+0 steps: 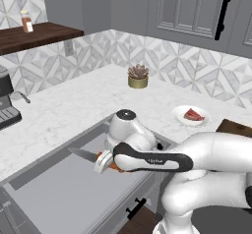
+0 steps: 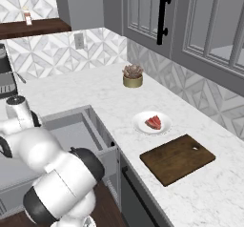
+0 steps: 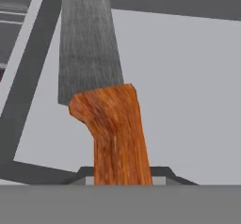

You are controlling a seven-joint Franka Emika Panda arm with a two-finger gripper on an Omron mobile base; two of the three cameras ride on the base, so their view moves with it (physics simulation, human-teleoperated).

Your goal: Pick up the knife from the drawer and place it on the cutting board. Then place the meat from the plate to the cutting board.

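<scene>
Gripping the knife [image 1: 93, 157] by its orange handle, the hand [image 1: 107, 162] hangs over the open drawer [image 1: 59, 189], its fingers closed on the handle, as the hand view suggests with the wood rising straight up from between the tips. In the left base view the grey blade sticks out sideways from the hand, roughly level, pointing away from the arm and clear of the drawer floor. The cutting board [image 2: 177, 158] lies on the table [image 2: 109, 97] well off to the robot's right, with the plate [image 2: 152, 123] just beyond it and the meat [image 2: 154, 122] on the plate. A small potted plant [image 2: 132, 75] stands farther back near the wall. From here I judge the main risk to be in the carry: the blade projects a good way from the hand, so a low swing toward the board could catch the drawer's side wall or the table edge and twist the knife in the grip or knock it loose. A hold on the handle also leaves the blade's weight levering against the fingers, which could let it slip or rotate. Passing over the plate carelessly could nudge the plate or the meat before its turn comes.
</scene>
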